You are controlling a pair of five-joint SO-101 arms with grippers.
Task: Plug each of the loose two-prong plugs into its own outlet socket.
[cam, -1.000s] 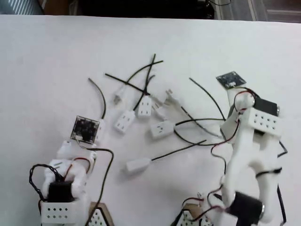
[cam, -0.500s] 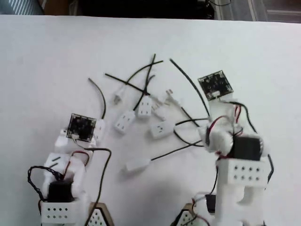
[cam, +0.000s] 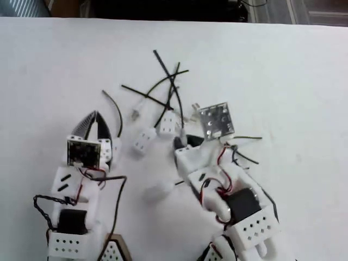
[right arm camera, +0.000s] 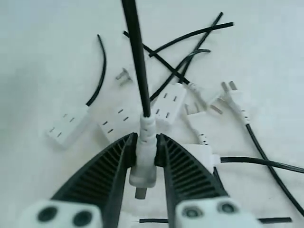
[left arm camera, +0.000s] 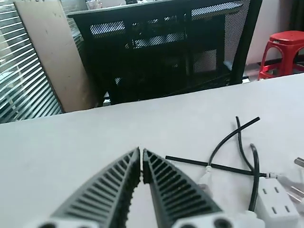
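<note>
Claw [right arm camera: 144,141] clamped on a white plug [right arm camera: 142,171], whose black cord [right arm camera: 135,57] runs out past the sockets [right arm camera: 69,126]. Five white sockets, loose plugs [right arm camera: 227,95] and crossed black leads [right arm camera: 190,35] on the counter [right arm camera: 38,47].

We found the white table [cam: 304,81] brightly and evenly lit, nearly washed out along its far edge. The cables [cam: 136,92] cast only faint, soft shadows, and the blinds [left arm camera: 19,85] beyond the table's far edge glowed with daylight.
</note>
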